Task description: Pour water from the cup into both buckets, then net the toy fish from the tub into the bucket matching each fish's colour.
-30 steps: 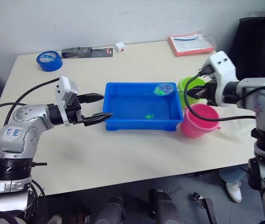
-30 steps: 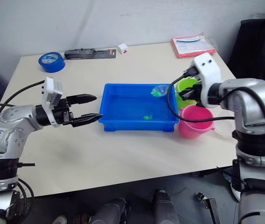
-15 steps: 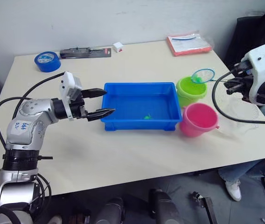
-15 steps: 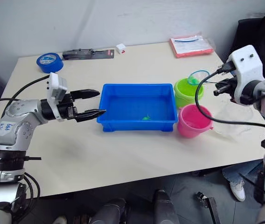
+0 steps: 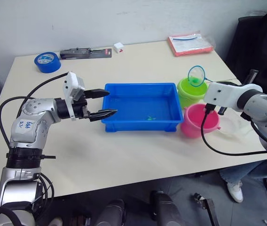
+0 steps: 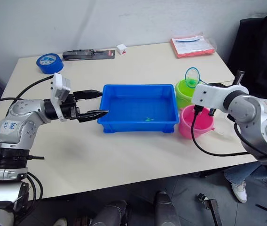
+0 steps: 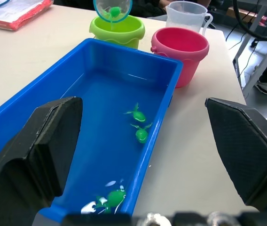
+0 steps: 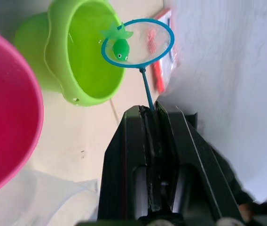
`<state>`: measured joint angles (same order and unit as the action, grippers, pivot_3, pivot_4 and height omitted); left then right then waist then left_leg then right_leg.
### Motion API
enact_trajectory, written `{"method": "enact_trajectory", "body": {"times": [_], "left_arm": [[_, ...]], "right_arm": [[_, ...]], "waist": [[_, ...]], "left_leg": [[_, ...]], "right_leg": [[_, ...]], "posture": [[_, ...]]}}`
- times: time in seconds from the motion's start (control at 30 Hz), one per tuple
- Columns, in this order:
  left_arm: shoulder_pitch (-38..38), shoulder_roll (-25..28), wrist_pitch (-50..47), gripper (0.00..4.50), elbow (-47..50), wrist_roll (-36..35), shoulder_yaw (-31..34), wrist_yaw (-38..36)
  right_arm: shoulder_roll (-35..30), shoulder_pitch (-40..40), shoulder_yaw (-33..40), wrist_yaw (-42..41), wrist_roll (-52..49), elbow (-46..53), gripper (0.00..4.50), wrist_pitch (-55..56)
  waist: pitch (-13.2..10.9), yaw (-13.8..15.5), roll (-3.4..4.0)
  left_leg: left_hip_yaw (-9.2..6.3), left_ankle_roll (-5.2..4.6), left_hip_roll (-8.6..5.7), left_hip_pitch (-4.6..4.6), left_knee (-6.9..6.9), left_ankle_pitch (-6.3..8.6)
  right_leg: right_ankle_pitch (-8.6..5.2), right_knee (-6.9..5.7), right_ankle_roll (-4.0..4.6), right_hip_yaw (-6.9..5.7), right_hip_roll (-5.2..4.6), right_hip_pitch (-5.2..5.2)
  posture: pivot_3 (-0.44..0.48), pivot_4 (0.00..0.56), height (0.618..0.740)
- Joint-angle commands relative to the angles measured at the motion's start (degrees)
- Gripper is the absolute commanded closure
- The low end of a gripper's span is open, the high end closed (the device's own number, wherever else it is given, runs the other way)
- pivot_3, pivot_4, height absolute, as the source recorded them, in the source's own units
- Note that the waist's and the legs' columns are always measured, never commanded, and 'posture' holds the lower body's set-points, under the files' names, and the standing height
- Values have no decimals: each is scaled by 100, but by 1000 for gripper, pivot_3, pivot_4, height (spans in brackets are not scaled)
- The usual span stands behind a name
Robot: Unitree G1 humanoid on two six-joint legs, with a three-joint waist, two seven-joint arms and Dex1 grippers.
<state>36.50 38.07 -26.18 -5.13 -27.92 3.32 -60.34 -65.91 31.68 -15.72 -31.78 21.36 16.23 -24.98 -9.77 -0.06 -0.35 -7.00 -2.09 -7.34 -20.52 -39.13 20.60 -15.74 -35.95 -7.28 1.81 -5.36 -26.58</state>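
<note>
Net (image 8: 138,42) now up over green bucket (image 5: 193,92), w/ green fish (image 8: 119,47) in mesh; 1.0 s ago dipped at far right corner of tub (image 5: 142,108), 0.5 s ago lifted clear beside bucket. Ring since tipped more upright above bucket mouth. Means one green fish caught and at matching bucket, not yet dropped; tip-out likely next.

R gripper (image 8: 151,117) clamped on net's thin blue handle, fingers pressed together round it, touching nothing else. L gripper (image 5: 104,103) fingers well apart, empty, tips just beside tub's near-left end, not touching as far as can tell.

Three green fish (image 7: 138,115) left in tub water. Pink bucket (image 5: 200,120) just beside green one, at tub's right end. Clear cup (image 7: 186,14) right of pink bucket on tabletop (image 5: 138,155).
</note>
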Motion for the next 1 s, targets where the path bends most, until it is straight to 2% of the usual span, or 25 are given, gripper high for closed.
{"method": "enact_trajectory", "body": {"times": [0.03,0.3,0.63,1.0], "left_arm": [[99,-5,76,0,69,-11,54,-61],[65,-54,78,0,90,-4,38,-84],[77,-117,69,0,88,19,26,-105],[7,-139,46,0,131,4,39,-82]], "right_arm": [[-260,-64,138,125,720,36,3710,687],[-353,-394,346,160,1674,-226,3710,1469],[-200,-615,518,291,2690,-171,3710,1759],[-112,-934,671,440,3269,-15,3710,2206]], "waist": [[0,1,0],[0,0,0],[0,-1,0],[0,-2,0]], "left_leg": [[0,0,0,0,0,0],[1,0,0,0,0,0],[1,0,1,0,-2,0],[3,0,0,0,-2,0]], "right_leg": [[0,-1,0,0,1,-1],[0,-2,0,1,2,0],[0,-2,0,2,4,-1],[0,-3,0,3,4,0]], "posture": [[0,150,740],[0,150,740],[0,150,740],[0,150,740]]}}
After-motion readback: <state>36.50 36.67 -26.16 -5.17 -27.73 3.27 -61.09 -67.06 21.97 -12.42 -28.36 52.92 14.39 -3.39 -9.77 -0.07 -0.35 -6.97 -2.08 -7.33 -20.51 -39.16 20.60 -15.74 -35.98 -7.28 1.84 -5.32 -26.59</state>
